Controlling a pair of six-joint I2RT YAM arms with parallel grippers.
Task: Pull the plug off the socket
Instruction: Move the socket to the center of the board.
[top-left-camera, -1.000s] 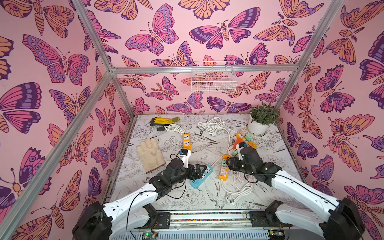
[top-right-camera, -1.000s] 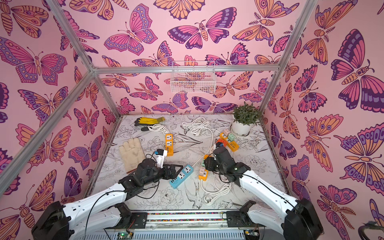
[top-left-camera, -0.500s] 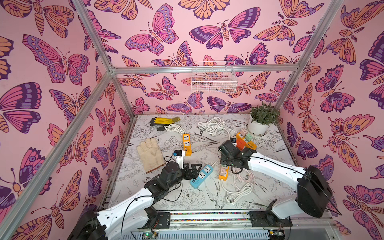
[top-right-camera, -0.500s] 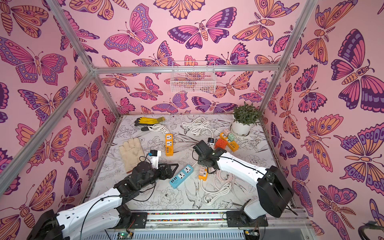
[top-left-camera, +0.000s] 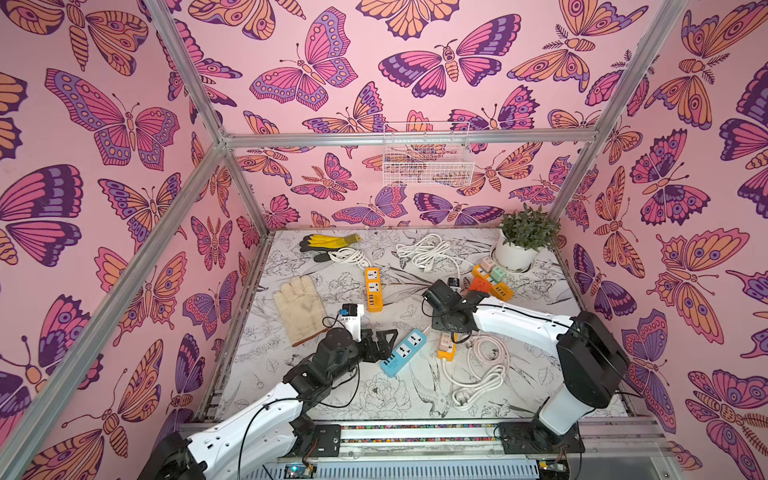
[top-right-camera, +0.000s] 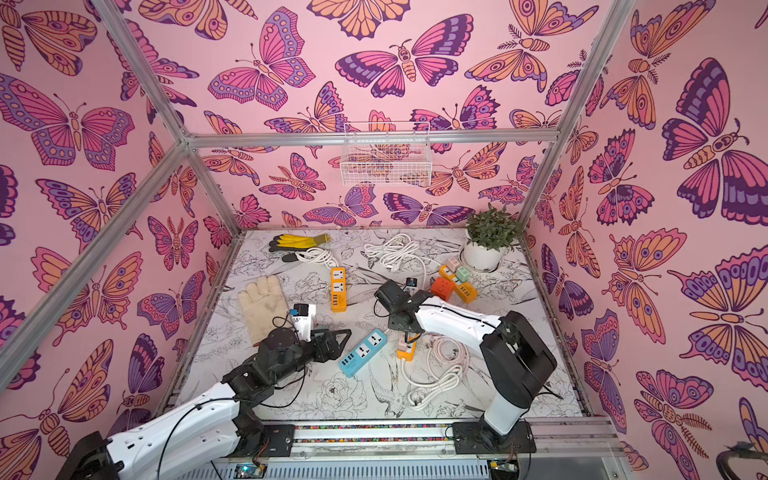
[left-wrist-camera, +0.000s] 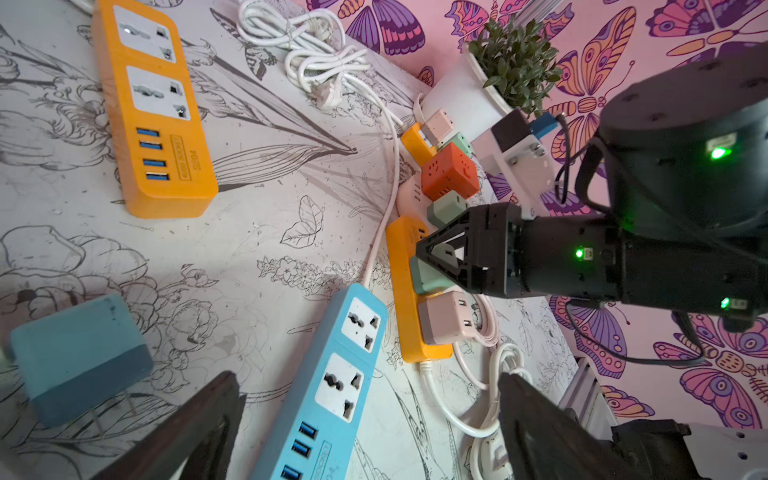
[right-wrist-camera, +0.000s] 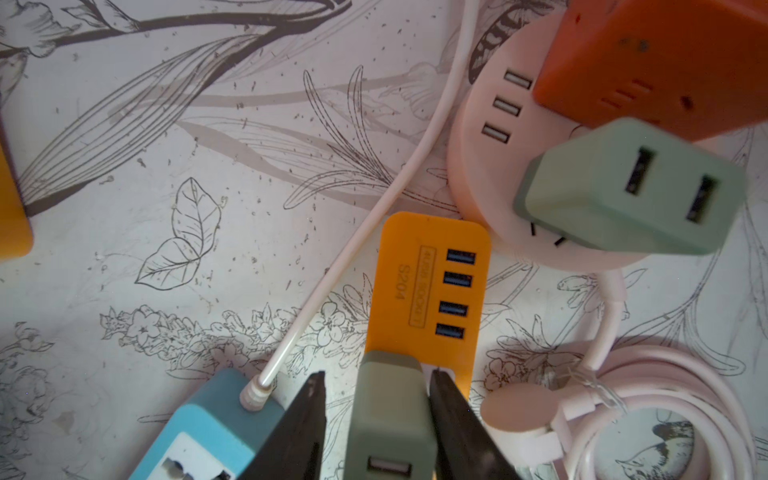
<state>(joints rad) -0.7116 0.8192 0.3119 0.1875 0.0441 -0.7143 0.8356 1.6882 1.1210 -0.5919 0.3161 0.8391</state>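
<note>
Right wrist view puts the right gripper (right-wrist-camera: 377, 373) directly over the green plug (right-wrist-camera: 390, 415), which is seated in the near orange strip (right-wrist-camera: 428, 266) next to its four USB ports. The jaws stand narrow on either side of the plug: one finger (right-wrist-camera: 453, 415) lies against its flank, while a thin sliver of table shows between the opposite finger and the plug, so the grip is not closed. A pink plug (left-wrist-camera: 444, 318) sits just beside it on the same strip, on the side away from the ports. The left gripper (left-wrist-camera: 368, 376) hangs spread wide over the blue strip (top-left-camera: 403, 348), holding nothing, with a loose blue adapter (left-wrist-camera: 79, 357) lying near it. Counted from the front, there are one blue strip, three orange strips, one round pink socket (right-wrist-camera: 490, 174), three green plugs, two pink plugs, one orange-red cube (right-wrist-camera: 648, 62), one blue adapter, two gloves and one potted plant (top-left-camera: 523, 241); the cable loops (top-left-camera: 478, 374) overlap too much to count. The blue strip lies just beside the near orange strip on one flank, the cable loops crowd the other, and the round socket sits just off its port end. Bare table (top-left-camera: 332, 399) opens between the blue strip and the front rail (top-left-camera: 415, 432). Farther back, the middle orange strip (top-left-camera: 373, 289) lies apart with room around it, while the far orange strip (top-left-camera: 503, 292) lies close to the plant pot.
</note>
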